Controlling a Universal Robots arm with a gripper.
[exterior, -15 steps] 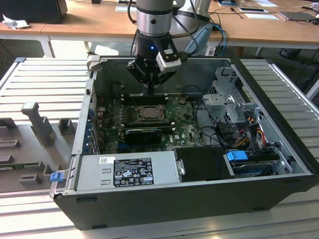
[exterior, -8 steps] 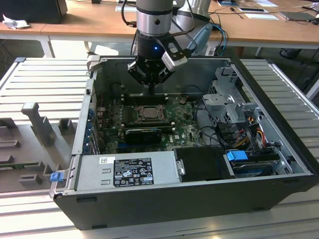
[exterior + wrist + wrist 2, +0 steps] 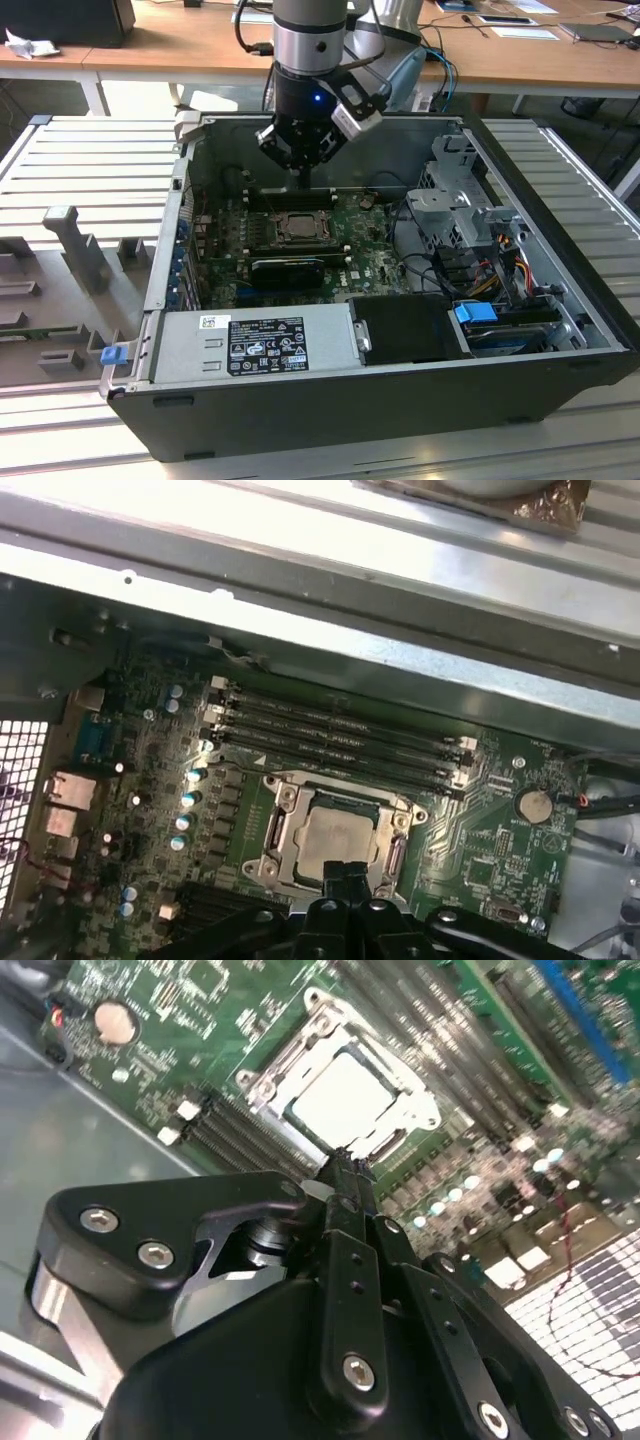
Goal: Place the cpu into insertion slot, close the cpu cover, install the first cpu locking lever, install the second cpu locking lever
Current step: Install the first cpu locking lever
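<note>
The gripper is pinched narrow, nothing seen between its fingers; tips hide one edge of the insertion slot. Locking levers hard to make out. The cpu: pale silvery square, seated in slot, cpu cover flat over it.

Pale silvery-beige cpu, silvery cpu cover, green motherboard, black memory slots and black gripper inside a dark grey computer case.

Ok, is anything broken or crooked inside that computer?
Nothing stands out. The cpu lies flat and straight in the insertion slot, with the cpu cover down around it. The gripper, fingers shut, is right at the cover's edge. No bent, loose or broken parts show on the green motherboard.
</note>
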